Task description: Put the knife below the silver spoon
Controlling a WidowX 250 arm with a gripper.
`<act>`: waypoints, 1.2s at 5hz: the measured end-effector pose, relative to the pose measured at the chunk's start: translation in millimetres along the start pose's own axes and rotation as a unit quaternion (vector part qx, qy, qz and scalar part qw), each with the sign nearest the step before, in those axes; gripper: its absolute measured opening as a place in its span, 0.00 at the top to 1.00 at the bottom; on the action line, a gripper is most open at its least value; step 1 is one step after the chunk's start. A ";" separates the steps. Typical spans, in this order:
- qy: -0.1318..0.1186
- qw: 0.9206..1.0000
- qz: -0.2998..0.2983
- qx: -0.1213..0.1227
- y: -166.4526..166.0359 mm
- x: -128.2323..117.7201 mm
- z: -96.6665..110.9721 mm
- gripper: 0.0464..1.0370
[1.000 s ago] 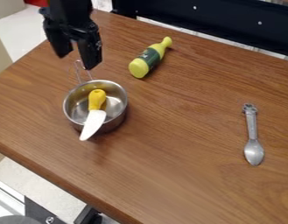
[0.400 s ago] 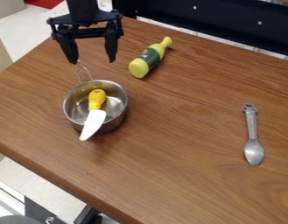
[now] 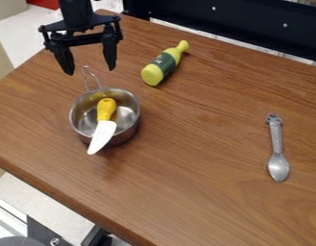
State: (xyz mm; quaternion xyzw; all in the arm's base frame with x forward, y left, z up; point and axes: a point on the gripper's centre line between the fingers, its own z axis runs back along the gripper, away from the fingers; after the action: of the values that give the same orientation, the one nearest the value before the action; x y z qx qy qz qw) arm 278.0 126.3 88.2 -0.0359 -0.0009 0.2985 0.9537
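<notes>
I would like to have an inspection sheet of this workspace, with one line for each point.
Surface: brown wood-grain table, no spill seen.
Job's things: yellow-handled knife leaning in the metal saucepan, blade over the rim; silver spoon on the table, at the view's right.
Clutter: yellow-green bottle beyond the saucepan.
Gripper: open, nothing held, near the saucepan's wire handle in the view.
Cables: nothing seen.
Surroundings: black panel behind the table; pale floor.

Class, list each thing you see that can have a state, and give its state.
Tool: open, holding nothing
Knife: in the pot, blade over the rim
Pot: upright, no lid, knife inside
Spoon: lying flat on the table
Bottle: lying on its side
</notes>
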 end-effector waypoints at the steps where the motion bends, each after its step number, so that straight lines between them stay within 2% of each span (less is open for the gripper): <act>1: 0.009 1.000 0.000 0.004 1.9 -6.7 -8.3 0.04; 4: 0.017 1.000 0.015 0.015 -1.3 -27.8 -36.8 0.04; 6: -0.006 1.000 0.018 0.018 -4.4 -38.1 -46.4 0.04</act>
State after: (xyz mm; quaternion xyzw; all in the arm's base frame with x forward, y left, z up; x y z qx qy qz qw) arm 250.3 97.9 42.9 -0.0169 -0.0007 0.3160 0.9486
